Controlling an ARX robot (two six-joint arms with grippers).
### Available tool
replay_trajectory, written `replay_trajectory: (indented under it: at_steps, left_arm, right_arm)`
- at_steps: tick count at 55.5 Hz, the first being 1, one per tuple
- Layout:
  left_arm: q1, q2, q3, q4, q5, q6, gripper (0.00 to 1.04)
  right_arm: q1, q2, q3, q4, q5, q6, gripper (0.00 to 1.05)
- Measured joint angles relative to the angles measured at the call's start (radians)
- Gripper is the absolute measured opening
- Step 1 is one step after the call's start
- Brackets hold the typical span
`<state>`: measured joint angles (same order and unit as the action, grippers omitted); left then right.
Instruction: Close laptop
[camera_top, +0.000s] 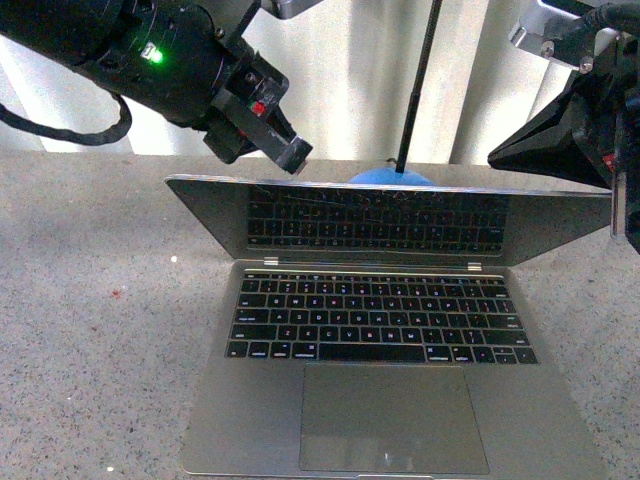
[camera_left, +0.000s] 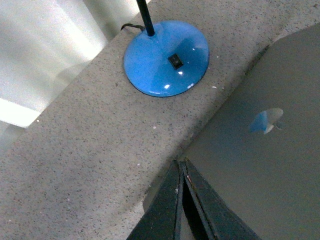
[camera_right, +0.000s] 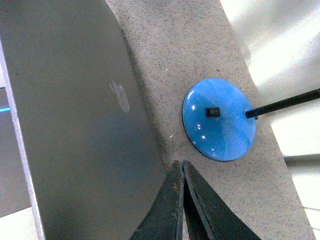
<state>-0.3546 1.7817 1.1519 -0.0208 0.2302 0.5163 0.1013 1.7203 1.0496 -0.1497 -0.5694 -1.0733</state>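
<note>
Hanging by the tilted laptop's (camera_top: 380, 330) lid, left gripper (camera_left: 181, 164) at eleven o'clock, right gripper (camera_right: 180, 165) at two, both with fingers pressed together, blue lamp base (camera_left: 166, 57) at twelve.

Lamp base (camera_top: 390, 176): is hiding almost wholly behind the laptop (camera_top: 250, 400) lid, a blue sliver showing above it.
Lamp pole (camera_top: 418, 80): is running out of the front view above the laptop.
Laptop's near edge: is being cut off by the front view.
Key legends (camera_top: 370, 320): are showing too small to read.
Right tool (camera_right: 181, 167): finger bases are running out of view.
</note>
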Motion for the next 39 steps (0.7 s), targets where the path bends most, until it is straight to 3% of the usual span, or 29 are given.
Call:
replay_trajectory:
  at_steps: [39]
  left_arm:
    - [-0.002, -0.009, -0.088, 0.042, 0.01, -0.024, 0.04]
  right_arm:
    - [0.013, 0.004, -0.031, -0.034, 0.016, -0.042, 0.03]
